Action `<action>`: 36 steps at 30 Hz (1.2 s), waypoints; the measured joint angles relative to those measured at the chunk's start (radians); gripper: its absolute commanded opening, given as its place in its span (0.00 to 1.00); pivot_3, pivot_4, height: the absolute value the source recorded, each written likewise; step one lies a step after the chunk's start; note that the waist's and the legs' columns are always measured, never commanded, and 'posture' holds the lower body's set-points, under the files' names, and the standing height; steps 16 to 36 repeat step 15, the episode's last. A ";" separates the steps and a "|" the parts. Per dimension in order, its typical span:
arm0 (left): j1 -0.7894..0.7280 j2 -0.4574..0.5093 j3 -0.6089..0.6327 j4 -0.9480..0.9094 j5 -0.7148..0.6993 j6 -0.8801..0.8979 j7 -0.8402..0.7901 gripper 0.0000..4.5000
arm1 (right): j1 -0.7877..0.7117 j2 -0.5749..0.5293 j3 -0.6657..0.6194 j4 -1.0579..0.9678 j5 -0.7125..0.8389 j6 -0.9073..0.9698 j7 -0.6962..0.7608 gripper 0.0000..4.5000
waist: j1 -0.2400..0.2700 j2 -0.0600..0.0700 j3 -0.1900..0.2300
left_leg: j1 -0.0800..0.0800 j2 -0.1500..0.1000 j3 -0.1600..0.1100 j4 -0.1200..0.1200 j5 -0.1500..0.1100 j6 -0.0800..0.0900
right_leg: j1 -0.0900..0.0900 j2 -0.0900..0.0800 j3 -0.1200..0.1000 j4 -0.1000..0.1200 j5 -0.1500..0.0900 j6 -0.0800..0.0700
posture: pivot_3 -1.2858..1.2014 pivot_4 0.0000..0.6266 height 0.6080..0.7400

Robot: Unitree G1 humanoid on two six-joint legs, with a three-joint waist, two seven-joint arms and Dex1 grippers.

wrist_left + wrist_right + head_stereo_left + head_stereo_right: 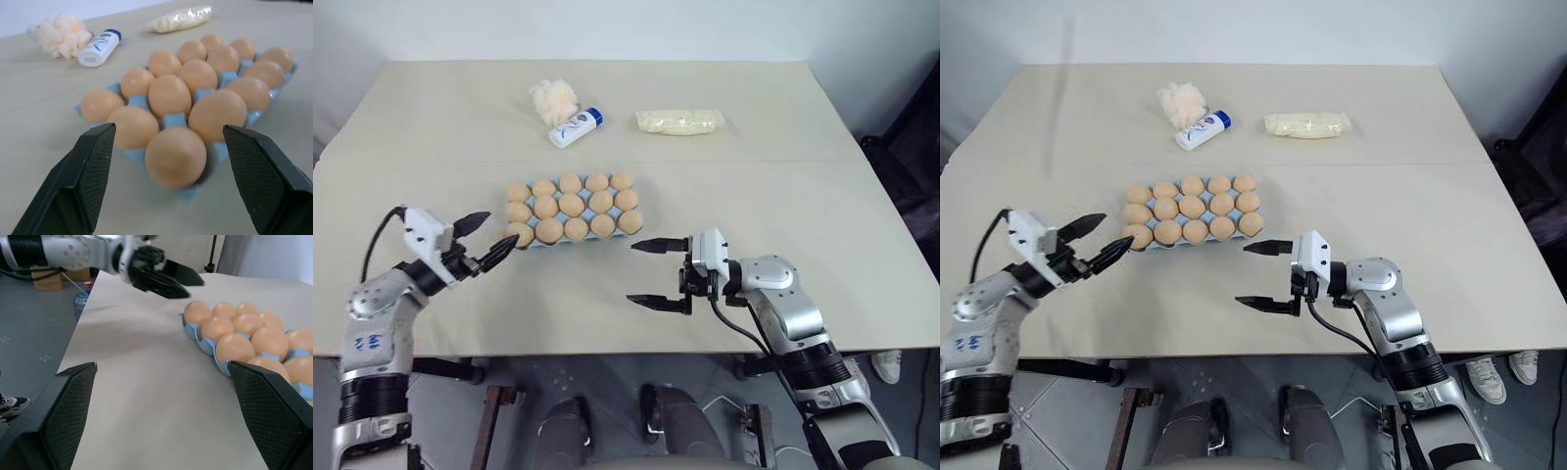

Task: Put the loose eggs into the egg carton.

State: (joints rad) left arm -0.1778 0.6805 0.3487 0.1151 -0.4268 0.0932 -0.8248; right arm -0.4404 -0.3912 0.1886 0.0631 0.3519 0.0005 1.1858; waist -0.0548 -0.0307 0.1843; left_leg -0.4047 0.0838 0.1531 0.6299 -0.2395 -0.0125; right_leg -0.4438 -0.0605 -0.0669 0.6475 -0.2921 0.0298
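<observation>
Light blue moulded egg carton (530, 243) holding fifteen tan-orange eggs (572, 206) at frame centre; left tool (485, 240) and right tool (654, 273) are both hovering spread, empty, level above the tabletop (783, 196); bottle label unreadable.

My two head cameras looked forward and down over the whole table (803, 127). My left wrist camera sat low and close, facing the egg carton (172, 120). My right wrist camera skimmed the tabletop, sharing that carton's near corner with the left gripper (188, 285).
</observation>
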 measured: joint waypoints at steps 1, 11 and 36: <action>0.035 0.030 0.014 -0.018 -0.003 0.002 -0.024 0.83 | 0.003 -0.002 0.000 -0.001 0.000 0.000 -0.001 1.00 | -0.001 0.000 0.000 | 0.000 0.000 0.000 0.000 0.000 0.000 | 0.000 0.000 0.000 -0.001 0.000 0.000 | 0.52 0.24 1.00; 0.212 0.123 0.024 -0.054 0.004 -0.045 -0.219 1.00 | 0.094 -0.093 -0.096 -0.014 0.002 0.005 -0.048 1.00 | 0.009 0.000 0.000 | 0.000 0.000 -0.001 -0.001 -0.003 -0.004 | 0.000 -0.002 0.000 -0.003 -0.001 -0.002 | 0.52 0.24 1.00; 0.166 0.097 0.024 -0.054 0.008 -0.076 -0.179 1.00 | 0.103 -0.102 -0.124 -0.010 0.001 0.001 -0.076 1.00 | 0.007 0.000 0.000 | 0.000 0.000 -0.001 -0.001 -0.003 -0.004 | 0.000 -0.001 0.000 -0.003 -0.001 -0.002 | 0.52 0.24 1.00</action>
